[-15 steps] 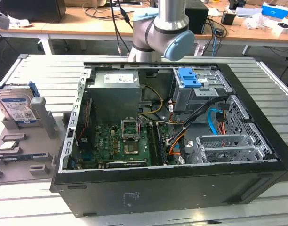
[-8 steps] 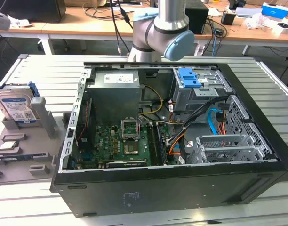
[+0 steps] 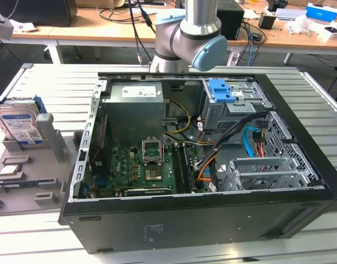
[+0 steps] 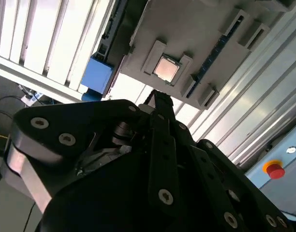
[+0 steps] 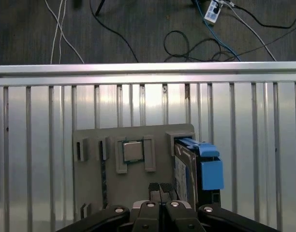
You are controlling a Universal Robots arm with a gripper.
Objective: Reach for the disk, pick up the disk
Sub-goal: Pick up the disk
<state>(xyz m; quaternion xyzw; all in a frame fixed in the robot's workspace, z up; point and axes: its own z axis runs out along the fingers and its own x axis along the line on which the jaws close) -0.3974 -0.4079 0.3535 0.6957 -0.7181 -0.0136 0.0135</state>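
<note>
Exterior view: the disk (image 3: 18,127) upright in the grey holder (image 3: 50,142), exterior view's left; second wrist view: my gripper (image 4: 160,99), fingers together, empty, near the chip (image 4: 166,68); first wrist view: disk apart from the gripper (I judge closed fingers would butt its edge, toppling it).
</note>
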